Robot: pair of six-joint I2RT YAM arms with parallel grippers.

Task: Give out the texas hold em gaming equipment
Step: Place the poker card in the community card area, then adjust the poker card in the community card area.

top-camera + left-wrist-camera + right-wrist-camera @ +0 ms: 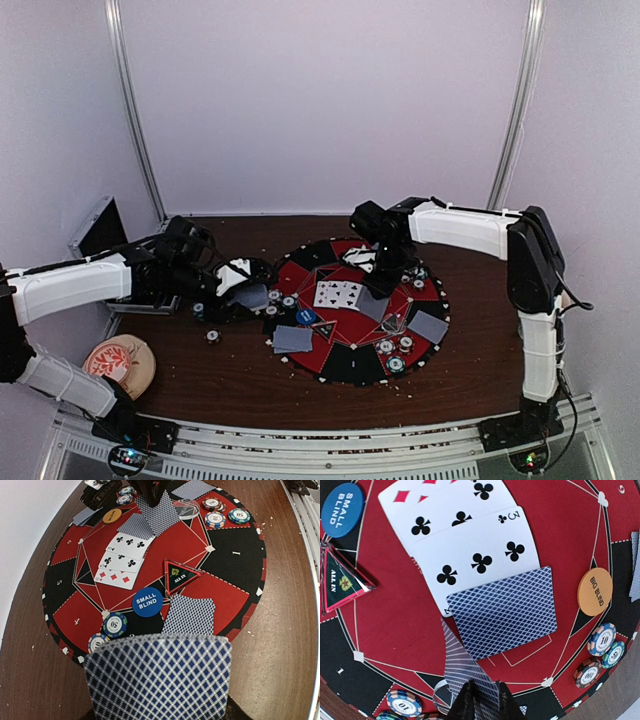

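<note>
My left gripper (245,285) hovers at the mat's left edge, shut on a deck of blue-backed playing cards (160,677) that hides its fingers in the left wrist view. Over the round red-and-black mat (350,365), my right gripper (482,692) has its fingertips slightly parted, with one blue-backed card (462,665) leaning tilted between them. That card's far end touches the mat beside a face-down card (502,612). Three face-up cards (470,545) lie fanned at the centre. The Small Blind disc (342,510), Big Blind disc (595,591) and chips (601,639) rest on the mat.
A red triangular All In marker (182,575) and another face-down card (189,615) lie on the mat. A metal case (100,225) stands open at the back left. A round pink-patterned disc (120,363) sits front left. Loose chips (212,335) lie on the brown table.
</note>
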